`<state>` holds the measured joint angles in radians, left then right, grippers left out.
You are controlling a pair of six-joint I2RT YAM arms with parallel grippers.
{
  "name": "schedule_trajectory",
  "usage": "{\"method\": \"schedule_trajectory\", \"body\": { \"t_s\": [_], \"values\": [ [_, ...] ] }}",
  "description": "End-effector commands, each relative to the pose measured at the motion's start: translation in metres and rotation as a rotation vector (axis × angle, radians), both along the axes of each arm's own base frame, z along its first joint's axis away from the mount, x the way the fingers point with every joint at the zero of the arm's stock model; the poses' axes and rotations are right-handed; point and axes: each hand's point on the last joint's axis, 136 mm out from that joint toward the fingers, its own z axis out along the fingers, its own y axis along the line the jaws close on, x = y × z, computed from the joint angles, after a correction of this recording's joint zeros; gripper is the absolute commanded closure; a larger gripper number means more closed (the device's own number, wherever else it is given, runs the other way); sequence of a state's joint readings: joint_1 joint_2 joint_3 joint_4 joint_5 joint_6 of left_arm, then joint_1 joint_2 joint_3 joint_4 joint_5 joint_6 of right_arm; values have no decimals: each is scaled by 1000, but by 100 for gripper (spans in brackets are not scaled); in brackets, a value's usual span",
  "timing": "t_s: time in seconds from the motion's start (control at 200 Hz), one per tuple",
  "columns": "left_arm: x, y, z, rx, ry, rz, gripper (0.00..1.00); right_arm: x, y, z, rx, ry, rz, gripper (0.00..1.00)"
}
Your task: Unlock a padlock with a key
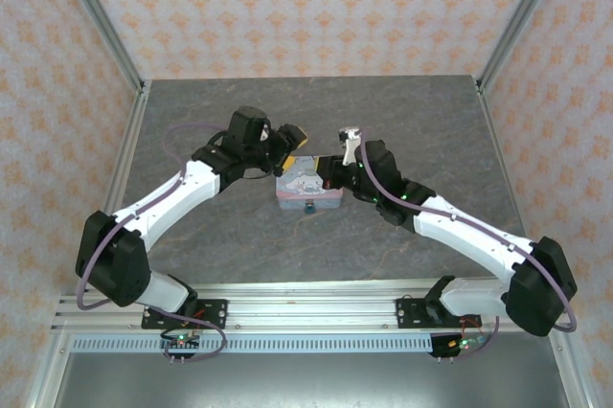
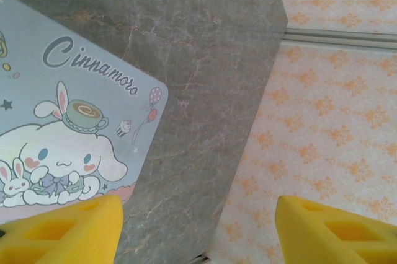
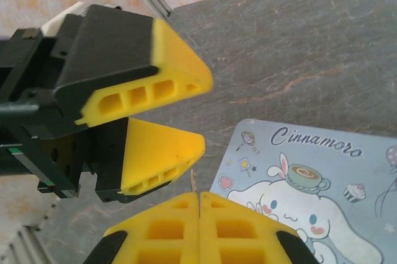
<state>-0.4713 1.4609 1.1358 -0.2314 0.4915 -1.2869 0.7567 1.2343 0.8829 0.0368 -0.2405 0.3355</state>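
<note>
One tin [image 1: 305, 183], one padlock [image 1: 309, 206], one key [image 3: 193, 180], two tools [image 3: 200, 110] [image 3: 198, 198].

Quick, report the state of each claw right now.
Left claw: open, holding nothing.
Right claw: shut, pinching a thin sliver, apparently the key.

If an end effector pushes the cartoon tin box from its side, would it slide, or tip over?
Probably slide: the tin box lies flat and low on the table, so tipping seems unlikely. Its printed top looks smooth, so a grip may slip. The small padlock at its near side may swing.
</note>
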Motion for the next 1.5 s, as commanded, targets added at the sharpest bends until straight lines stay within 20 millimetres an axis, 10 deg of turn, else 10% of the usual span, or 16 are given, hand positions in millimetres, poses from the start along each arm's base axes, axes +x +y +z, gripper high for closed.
{"method": "schedule_trajectory", "body": {
  "t_s": [0.0,0.921,1.491],
  "values": [
    [-4,-8,6,-33,45,-13,36,4,0,-4,-155,-76,11,100],
    [-8,-34,-6,-51,71,-29,60,13,11,-6,-261,-153,10,100],
    [-8,-36,-14,-47,81,-28,97,14,15,-10,-272,-152,10,100]
  ]
}}
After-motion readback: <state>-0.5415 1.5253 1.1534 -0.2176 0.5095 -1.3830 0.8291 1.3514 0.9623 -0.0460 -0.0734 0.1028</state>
